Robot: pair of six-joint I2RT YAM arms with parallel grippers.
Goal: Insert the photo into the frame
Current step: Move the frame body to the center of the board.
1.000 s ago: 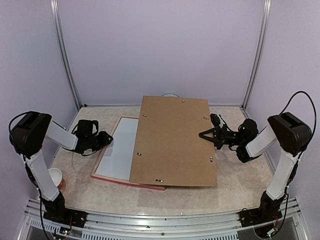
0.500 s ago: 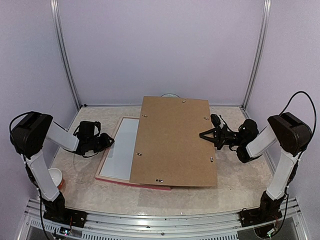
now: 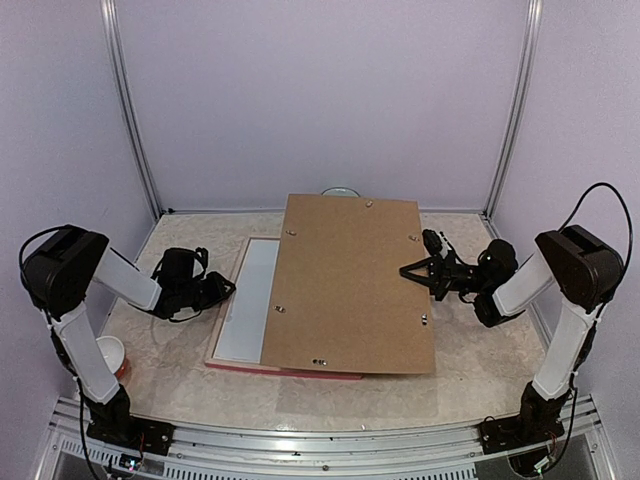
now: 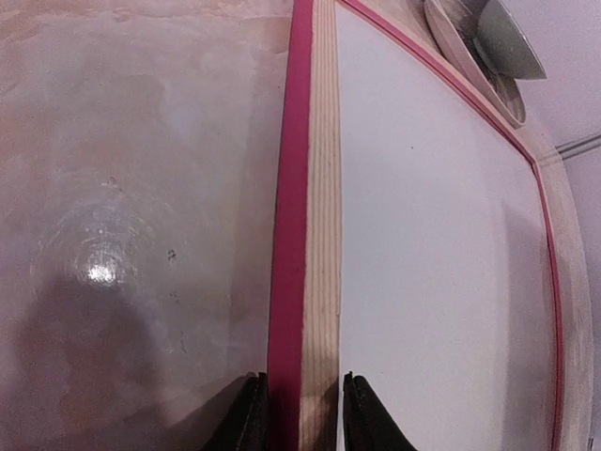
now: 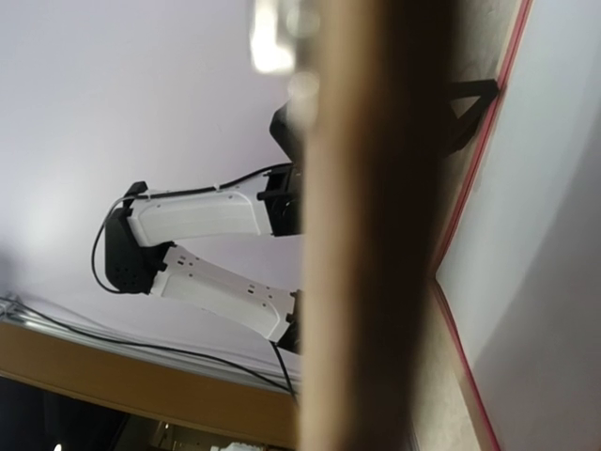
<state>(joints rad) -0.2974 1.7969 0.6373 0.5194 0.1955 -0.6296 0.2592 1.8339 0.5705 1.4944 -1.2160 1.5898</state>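
Your left pincer (image 4: 300, 418) clamps the pink-red, pale-backed rectangular wooden frame (image 4: 306, 188) between its fingers; right pincer (image 3: 418, 270) grips brown hardboard sheet (image 3: 345, 290) edge.

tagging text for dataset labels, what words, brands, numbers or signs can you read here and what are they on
There is no readable text in any view.
The backing board is plain brown with only small metal clips.
The frame rails are bare pink and pale wood.
The white sheet inside it is blank.
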